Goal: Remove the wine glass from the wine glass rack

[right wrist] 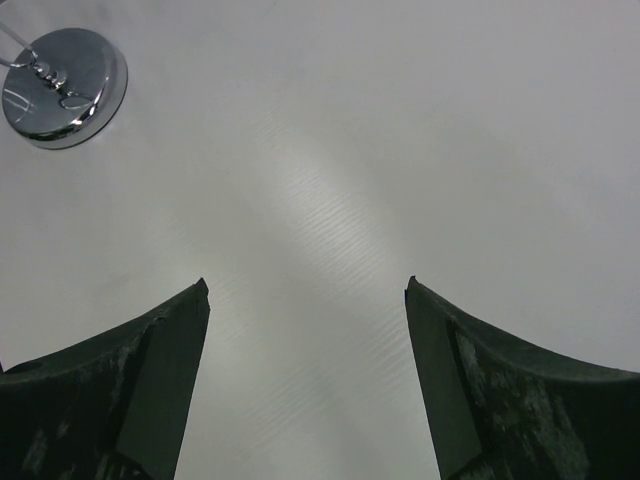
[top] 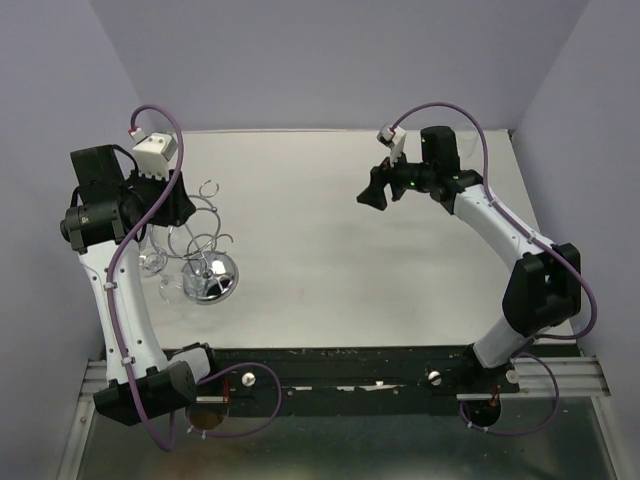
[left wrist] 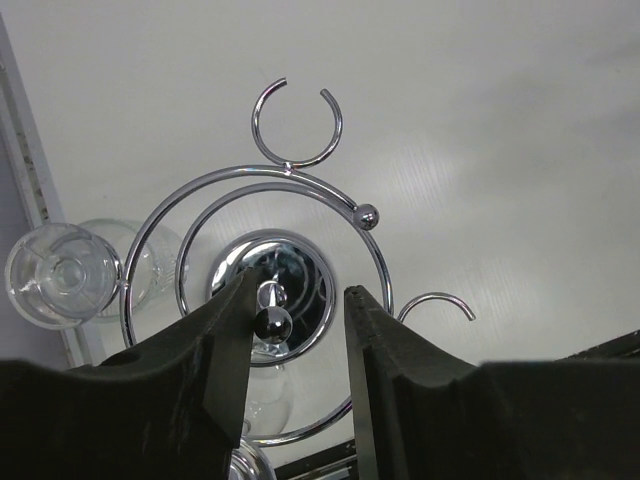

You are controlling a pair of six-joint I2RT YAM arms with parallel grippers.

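Left gripper [left wrist: 302,282] part open, holding nothing, straddling top of shiny chrome wire rack with mirror base [left wrist: 290,262]. Clear upside-down wine glass [left wrist: 55,275] hangs off rack's edge, we think (glare's rough). We'd shift over, pinch stem gently, slide it out sideways. Right gripper [right wrist: 305,285] wide open, empty, well apart.

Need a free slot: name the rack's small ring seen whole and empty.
The top ring in the left wrist view; the right one is half hidden.

Pale white table [top: 340,250], chrome wine glass rack [top: 210,275] standing on its left side
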